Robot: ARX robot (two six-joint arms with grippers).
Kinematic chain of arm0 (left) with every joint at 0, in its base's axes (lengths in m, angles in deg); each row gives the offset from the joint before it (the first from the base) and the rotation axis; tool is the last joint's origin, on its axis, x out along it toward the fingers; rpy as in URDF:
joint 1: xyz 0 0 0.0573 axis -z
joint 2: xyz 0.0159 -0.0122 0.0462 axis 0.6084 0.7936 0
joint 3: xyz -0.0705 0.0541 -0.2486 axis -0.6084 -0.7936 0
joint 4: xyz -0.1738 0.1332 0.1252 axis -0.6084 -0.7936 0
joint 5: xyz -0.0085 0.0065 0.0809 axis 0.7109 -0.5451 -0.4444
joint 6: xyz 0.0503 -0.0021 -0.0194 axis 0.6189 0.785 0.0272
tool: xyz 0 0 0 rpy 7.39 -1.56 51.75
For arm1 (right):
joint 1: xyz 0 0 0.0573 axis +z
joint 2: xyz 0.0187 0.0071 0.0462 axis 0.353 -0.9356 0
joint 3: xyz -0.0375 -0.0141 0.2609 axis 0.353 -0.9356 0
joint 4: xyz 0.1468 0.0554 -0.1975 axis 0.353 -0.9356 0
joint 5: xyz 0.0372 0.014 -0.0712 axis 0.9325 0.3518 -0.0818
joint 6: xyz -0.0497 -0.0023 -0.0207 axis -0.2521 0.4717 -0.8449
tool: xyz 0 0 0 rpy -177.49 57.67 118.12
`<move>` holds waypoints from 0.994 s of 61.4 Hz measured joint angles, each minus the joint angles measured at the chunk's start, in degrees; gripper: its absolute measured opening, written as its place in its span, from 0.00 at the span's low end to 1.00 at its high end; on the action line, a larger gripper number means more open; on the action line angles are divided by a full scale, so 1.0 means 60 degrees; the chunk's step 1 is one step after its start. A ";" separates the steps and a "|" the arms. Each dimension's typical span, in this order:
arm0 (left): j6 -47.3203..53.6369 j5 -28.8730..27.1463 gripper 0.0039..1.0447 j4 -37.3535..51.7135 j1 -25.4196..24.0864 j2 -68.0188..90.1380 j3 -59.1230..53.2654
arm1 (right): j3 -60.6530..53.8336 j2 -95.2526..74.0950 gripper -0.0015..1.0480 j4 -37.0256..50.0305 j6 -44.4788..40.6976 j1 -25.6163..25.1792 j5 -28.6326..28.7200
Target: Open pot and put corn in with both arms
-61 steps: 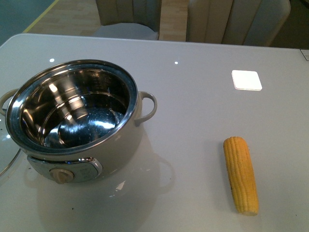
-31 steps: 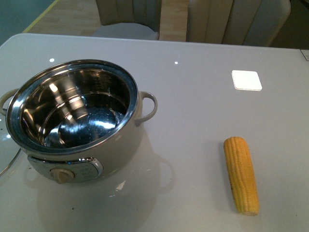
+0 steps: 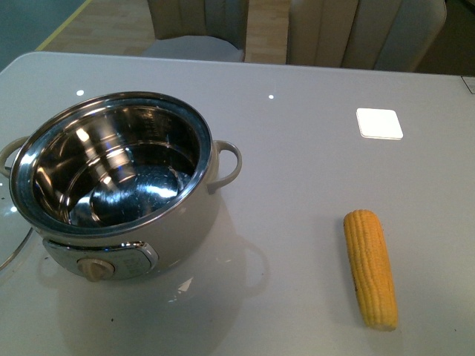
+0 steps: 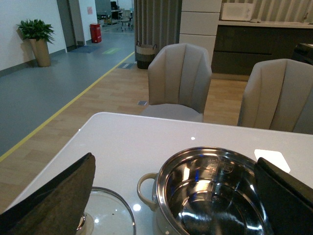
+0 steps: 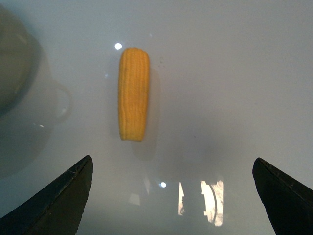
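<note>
- The left jaws are spread wide and hold nothing. The round cream-white electric pot [image 3: 194, 222] with a shiny steel inside sits ahead of them, its open mouth between the two fingers.
- The steel-rimmed glass lid [image 4: 108, 214] lies flat on the glossy grey tabletop [image 3: 312, 170] under the outer finger, just beside the pot. I judge it is parked there to leave the mouth free.
- The right jaws are also spread and empty, hovering above the tabletop.
- The yellow tapered corn cob [image 5: 133, 93] lies ahead of them, well apart from the pot and nearer the pot-side finger. Its length runs across the closing line, so I think a pinch across its width would suit.
</note>
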 joint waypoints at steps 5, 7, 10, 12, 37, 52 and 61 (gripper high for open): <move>0.0000 0.0000 0.94 0.0000 0.0000 -0.0004 0.0000 | -0.0029 -0.1180 0.92 0.0954 0.0091 0.0291 -0.0266; 0.0000 0.0000 0.94 0.0000 0.0000 -0.0004 0.0000 | -0.0047 -0.1665 0.92 0.1439 0.0087 0.0525 -0.0419; 0.0000 0.0000 0.94 0.0000 0.0000 -0.0004 0.0000 | -0.0055 -0.2739 0.92 0.2364 0.0087 0.1071 -0.0597; 0.0000 -0.0004 0.94 0.0000 0.0000 -0.0004 0.0000 | -0.0051 -0.3475 0.92 0.2947 0.0087 0.1406 -0.0667; 0.0000 0.0000 0.94 0.0000 0.0000 -0.0004 0.0000 | 0.1577 -1.2087 0.92 0.8156 -0.0590 0.3166 -0.1796; 0.0000 0.0000 0.94 0.0000 0.0000 -0.0004 0.0000 | 0.2473 -1.3631 0.92 0.8382 -0.1100 0.2503 -0.1723; 0.0000 0.0000 0.94 0.0000 0.0000 -0.0004 0.0000 | 0.3002 -1.4229 0.92 0.8440 -0.1122 0.2328 -0.1464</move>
